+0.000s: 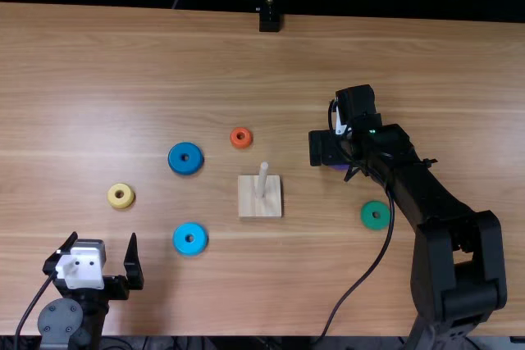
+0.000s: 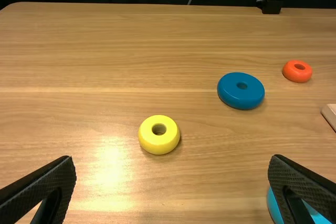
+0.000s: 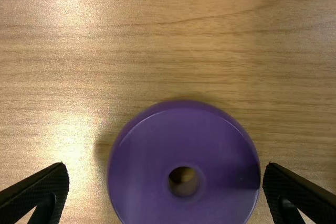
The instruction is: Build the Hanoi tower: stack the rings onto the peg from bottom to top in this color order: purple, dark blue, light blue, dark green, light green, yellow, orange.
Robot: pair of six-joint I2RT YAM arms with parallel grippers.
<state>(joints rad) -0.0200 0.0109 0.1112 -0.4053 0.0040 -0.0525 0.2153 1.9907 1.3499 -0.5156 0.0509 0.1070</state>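
"Right gripper [image 3: 166, 174]: spread, its fingers either side of the purple ring [image 3: 147, 182]. 1 finger is so near the rim that I can't tell whether they touch, but I see no pinch."

"Where's the ring, then?"

"Flat on the table [image 1: 164, 63], right of the peg [image 1: 262, 179] and a bit to the far side. The left gripper [image 1: 103, 239] is spread too, empty, at the near left."

"How will it handle?"

"Light and stiff, I'd guess, not fragile. That smooth, rounded side could slip if caught off-centre. Take it low, across its full width, hole midway between the fingers. It's broad, so there's little room to spare."

"And the finger faces?"

"Dark, finely textured; that should help the hold."

"What about the peg?"

"Slim, round, pale and bare, on a square block [image 1: 248, 205] with visible wood grain. It calls for a level ring and a centred hole."

"The others?"

"Round, smooth, soft-edged: 2 blue rings [image 1: 175, 161] to the left, the yellow ring [image 1: 112, 196] farther left, the orange ring [image 1: 234, 138] on the far side, 1 green ring [image 1: 367, 217] to the right."
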